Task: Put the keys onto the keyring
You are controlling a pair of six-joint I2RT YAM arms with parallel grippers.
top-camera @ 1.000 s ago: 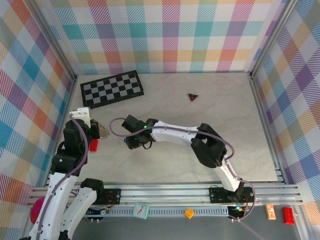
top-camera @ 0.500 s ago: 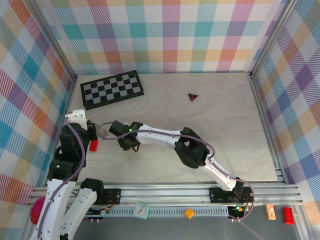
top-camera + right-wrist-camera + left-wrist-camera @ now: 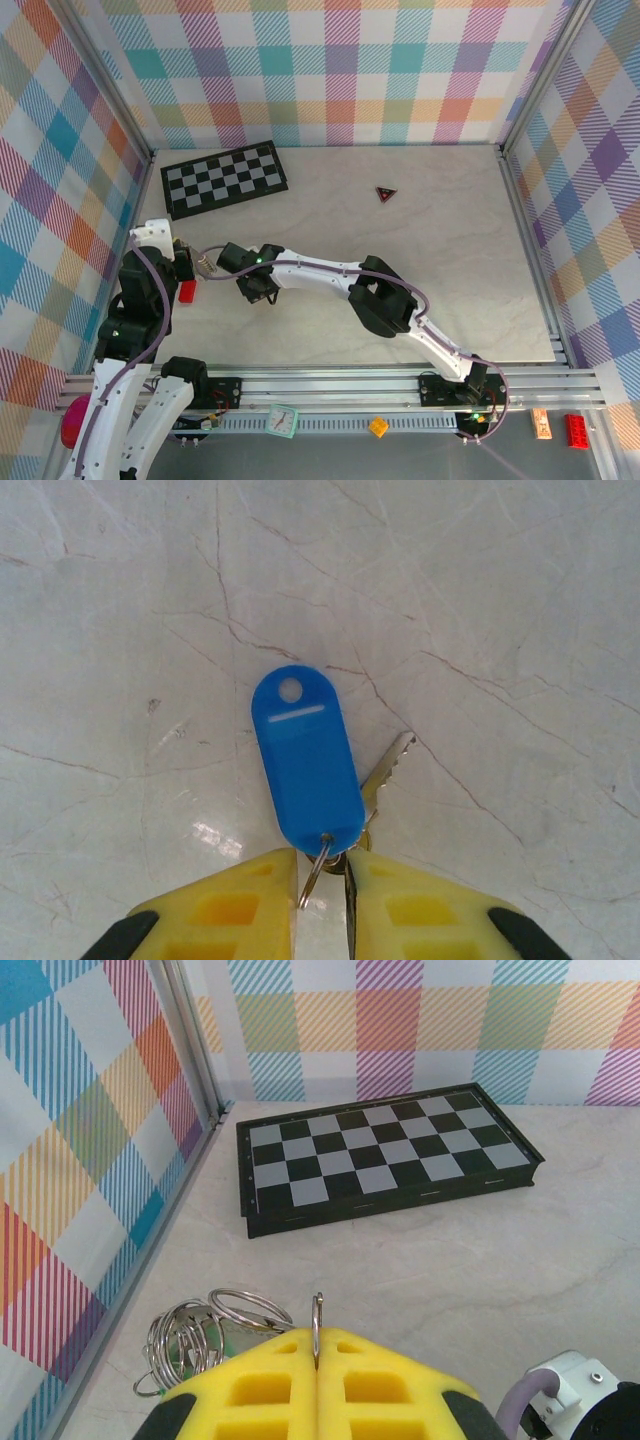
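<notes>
In the left wrist view my left gripper (image 3: 317,1345) is shut on the keyring (image 3: 316,1312), a thin silvery hoop seen edge-on and standing up between the yellow fingers. A bunch of silvery rings (image 3: 195,1335) with a bit of green (image 3: 220,1340) lies just left of it, by the wall. In the right wrist view my right gripper (image 3: 322,865) is closing on the small ring and head of the blue key (image 3: 305,760), whose metal blade (image 3: 390,765) points away to the right. From above, the right gripper (image 3: 262,288) sits close to the right of the left gripper (image 3: 192,265).
The black-and-white checkerboard (image 3: 224,177) lies at the back left, just beyond the left gripper. A small dark triangle with a red mark (image 3: 385,193) sits mid-back. The left wall (image 3: 90,1180) is right beside the left gripper. A red block (image 3: 186,291) sits by the left arm.
The right arm has stretched leftward and down to the blue key. The left gripper has shifted slightly left. Little has moved in the last half second.
</notes>
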